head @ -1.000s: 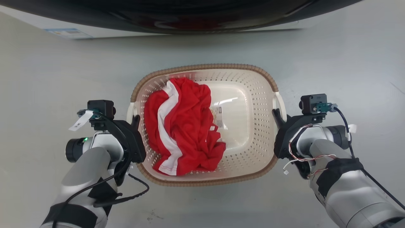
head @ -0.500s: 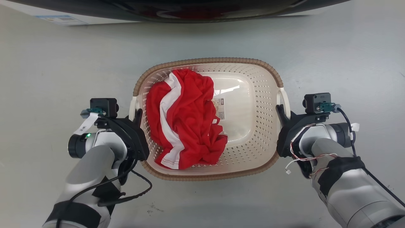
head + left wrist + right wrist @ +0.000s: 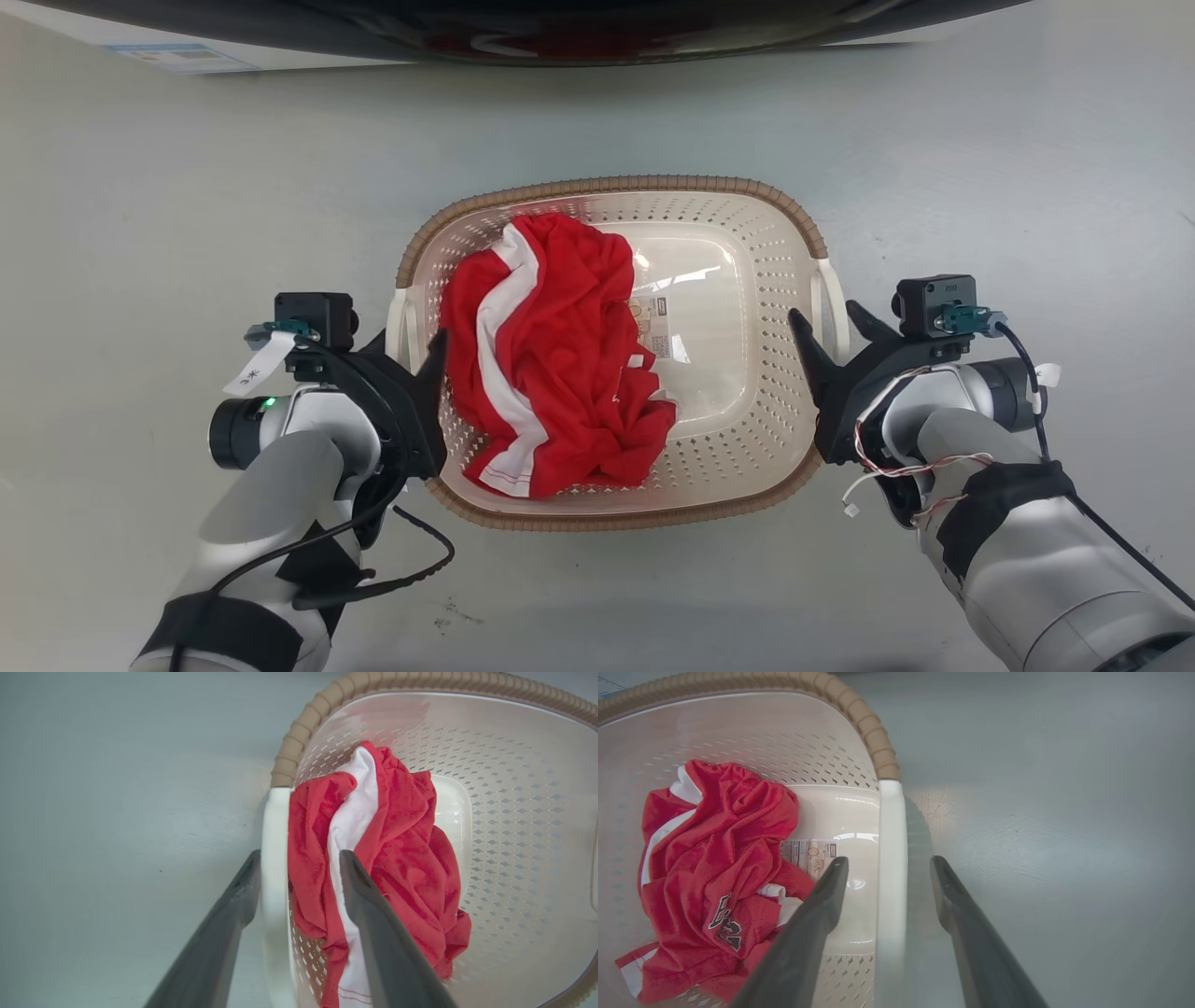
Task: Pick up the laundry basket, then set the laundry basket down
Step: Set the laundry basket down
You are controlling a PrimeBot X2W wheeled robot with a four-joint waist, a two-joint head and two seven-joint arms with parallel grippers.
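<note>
Laundry basket (image 3: 747,448) is sitting on the pale grey floor (image 3: 187,205), red jersey (image 3: 551,373) inside, below a dark appliance edge (image 3: 560,23). Now the left gripper (image 3: 411,338) and right gripper (image 3: 823,315) are spreading wide astride the white handles (image 3: 837,289), which they were clamping half a second ago.

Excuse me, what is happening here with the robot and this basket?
A two-armed robot is working on the laundry basket, which appears to rest on the grey floor with a red and white jersey inside. The left gripper is open around the left handle, one finger inside the basket and one outside. The right gripper is open around the right handle in the same way. Neither gripper is clamping a handle at this moment.
</note>
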